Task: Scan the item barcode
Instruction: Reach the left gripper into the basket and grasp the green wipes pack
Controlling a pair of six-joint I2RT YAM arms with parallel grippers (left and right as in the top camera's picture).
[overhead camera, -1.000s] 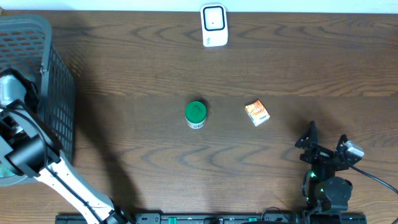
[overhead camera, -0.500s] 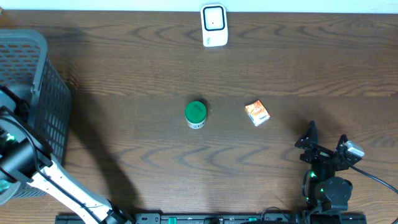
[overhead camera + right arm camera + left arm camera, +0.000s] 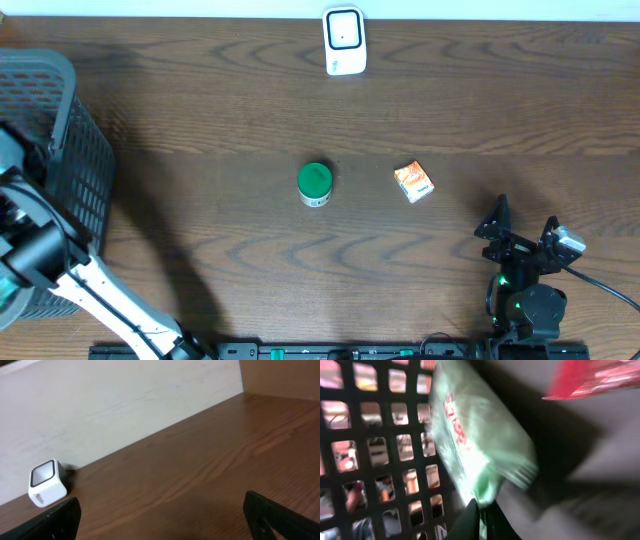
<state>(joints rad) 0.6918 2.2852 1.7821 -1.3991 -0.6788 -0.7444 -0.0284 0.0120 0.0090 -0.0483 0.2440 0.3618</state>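
Observation:
Down inside the grey mesh basket, my left gripper is shut on the lower edge of a pale green packet with red lettering. The packet stands tilted against the basket's mesh wall. In the overhead view the left arm reaches into the basket, and its fingers and the packet are hidden there. The white barcode scanner stands at the table's far edge and shows small in the right wrist view. My right gripper rests open and empty near the front right.
A green-lidded can and a small orange box lie in the middle of the wooden table. A red packet lies in the basket beyond the green one. A pale wall runs behind the scanner.
The left gripper has closed onto the green packet. The left arm has shifted slightly inside the basket. The right arm has not moved.

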